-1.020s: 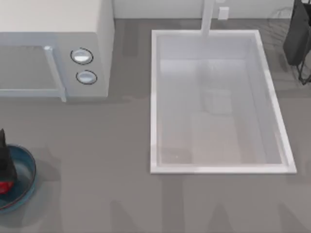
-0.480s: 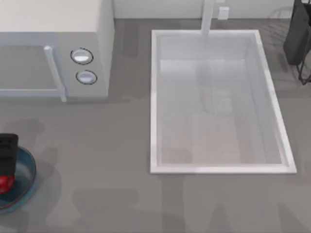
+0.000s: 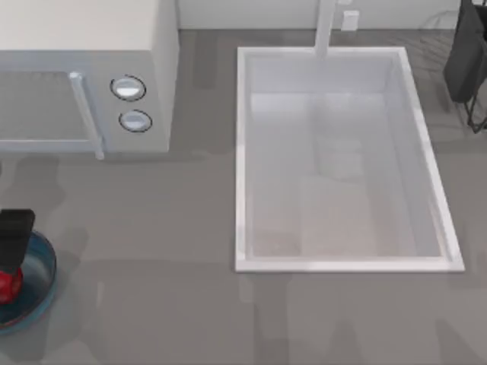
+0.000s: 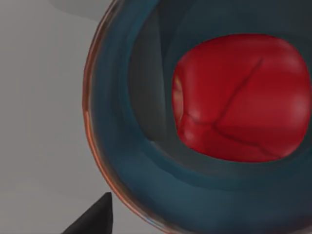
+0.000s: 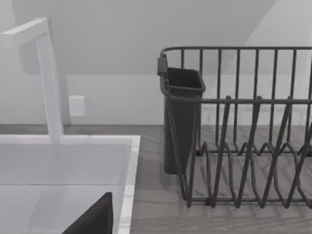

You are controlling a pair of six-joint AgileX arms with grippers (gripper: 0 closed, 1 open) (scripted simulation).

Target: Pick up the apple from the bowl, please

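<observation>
The small glossy red apple (image 4: 239,97) lies inside the round dark blue-teal glass bowl (image 3: 42,277) at the grey counter's (image 3: 152,251) left edge. The left gripper (image 3: 14,236) hovers above it; whether its jaws are spread I cannot tell.

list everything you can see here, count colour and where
small glossy red apple: 1, red, inside the bowl
round translucent glass bowl: 1, dark blue-teal, table's front left edge
boxy microwave: 1, pale grey, back left
rectangular sink: 1, white, centre right
upright tap: 1, white, behind the sink
wire dish rack: 1, dark grey, back right
left gripper: 1, black, above the bowl
right gripper: 1, black, near the sink and rack
</observation>
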